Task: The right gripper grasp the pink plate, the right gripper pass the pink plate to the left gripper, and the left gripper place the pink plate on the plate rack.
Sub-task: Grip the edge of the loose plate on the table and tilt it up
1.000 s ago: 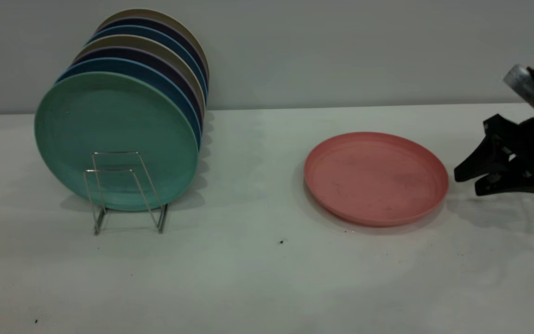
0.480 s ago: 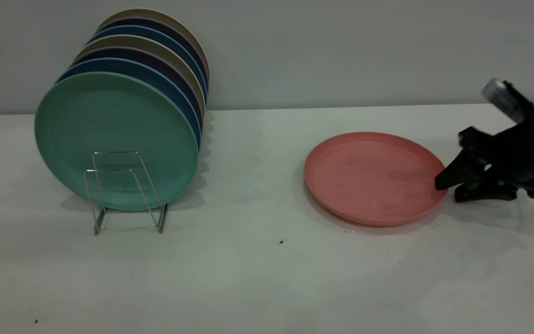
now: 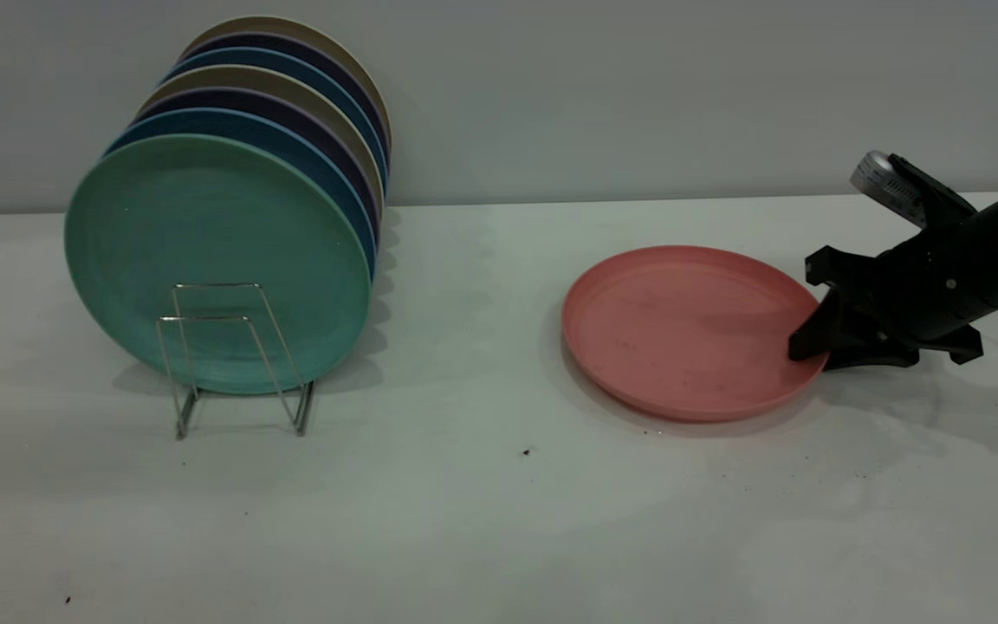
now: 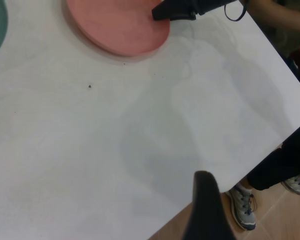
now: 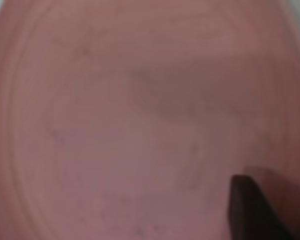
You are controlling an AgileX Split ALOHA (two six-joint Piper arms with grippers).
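The pink plate (image 3: 690,329) lies flat on the white table, right of centre. My right gripper (image 3: 813,357) is at the plate's right rim, low over the table. It is closing, with one finger over the plate's inner edge and the other down beside the rim. In the right wrist view the plate (image 5: 130,115) fills the picture, with one dark fingertip (image 5: 252,210) over it. The plate rack (image 3: 235,355) stands at the left, and its front wire loops hold no plate. My left gripper (image 4: 205,212) hangs above the table's near edge, far from the plate (image 4: 117,25).
Several plates stand upright in the rack, with a teal-green plate (image 3: 213,260) at the front. The table edge (image 4: 230,175) runs close below the left gripper, and a person's shoe (image 4: 242,205) is on the floor beyond it.
My right gripper has come down and leftward from beside the plate onto its right rim. The plate has shifted slightly to the left.
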